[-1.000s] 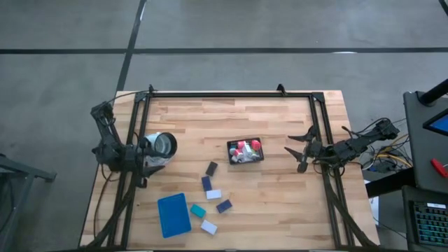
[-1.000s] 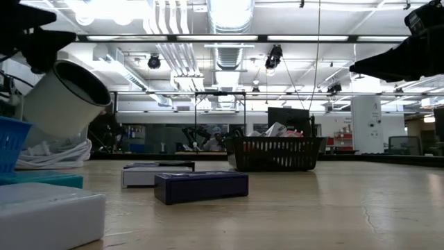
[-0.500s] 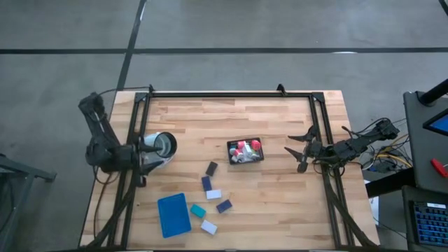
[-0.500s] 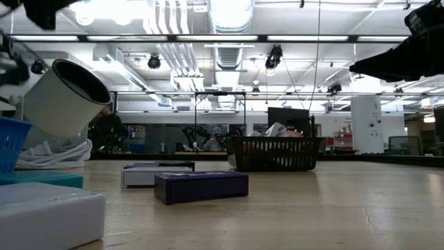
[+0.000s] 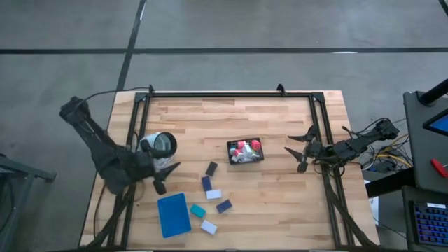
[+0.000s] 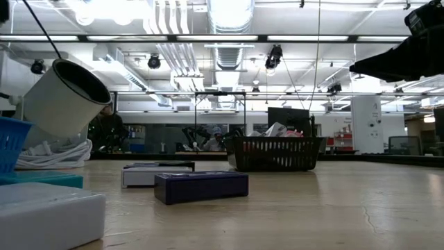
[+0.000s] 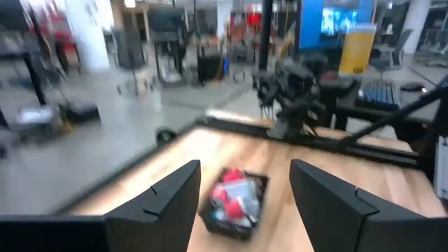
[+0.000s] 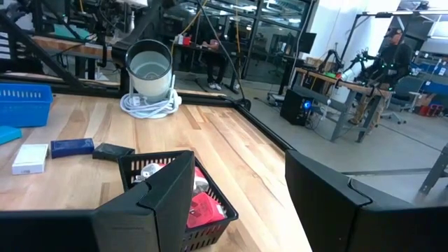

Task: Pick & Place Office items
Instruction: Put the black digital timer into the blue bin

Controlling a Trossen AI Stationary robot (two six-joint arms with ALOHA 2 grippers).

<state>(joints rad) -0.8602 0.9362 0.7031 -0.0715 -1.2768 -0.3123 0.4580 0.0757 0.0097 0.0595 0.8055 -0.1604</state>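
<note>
The left tool hangs over the worktop's left edge, its two dark fingers spread apart and gripping nothing, just beside a white cylindrical cup that sits on a coil of white cable. The right tool waits near the worktop's right edge, fingers also apart and empty.

The wooden plank worktop carries a small black mesh basket near its middle, holding red, pink and white pieces; what each piece is cannot be made out from above. Toward the front-left corner lies a flat blue rectangular tray. Between tray and basket the small flat blocks are scattered: a black block, a navy block touching a white block, a second navy block, a teal block just beside the tray, and a second white block nearest the front edge.
</note>
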